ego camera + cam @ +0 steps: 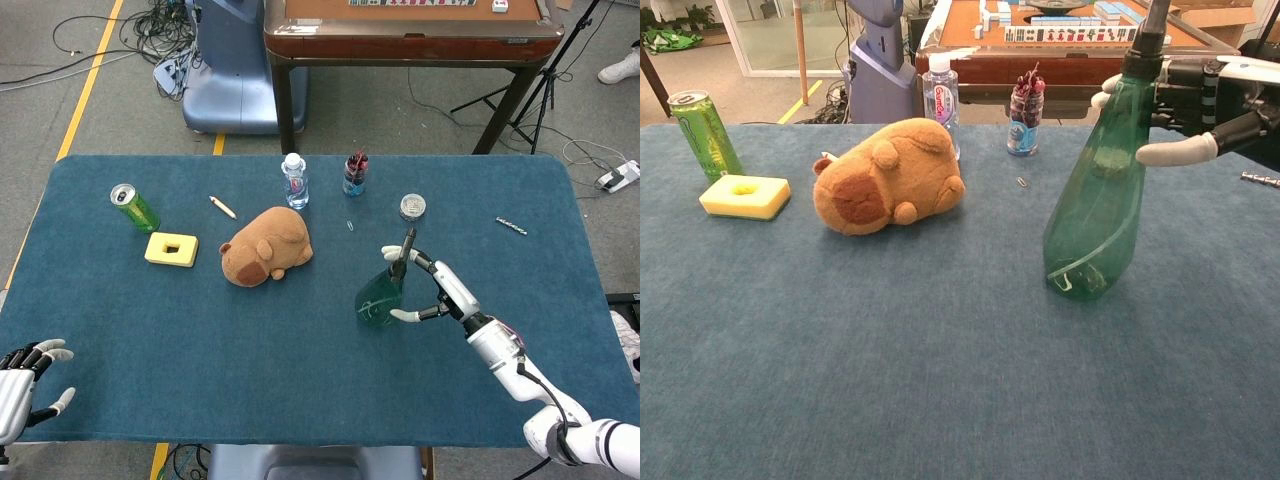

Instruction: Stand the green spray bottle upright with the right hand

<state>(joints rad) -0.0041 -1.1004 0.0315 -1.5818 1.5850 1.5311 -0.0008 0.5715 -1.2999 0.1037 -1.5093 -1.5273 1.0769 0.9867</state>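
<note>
Head view: the green spray bottle [381, 295] stands mid-table, right hand [432, 290] curled about its upper part, left hand [22, 385] spread and holding nothing. Chest view: the bottle stands upright on its base; releasing now should not topple it.

The head view looks steeply down from above the near edge, taking in the whole blue surface [150, 340] and the floor beyond. The chest view sits well above the surface, looking down at a slant toward the far edge at close range. Both views share the plush toy [267, 245] [885, 175], green can [133, 207] [703, 133] and spray bottle [379, 295] [1095, 205].
</note>
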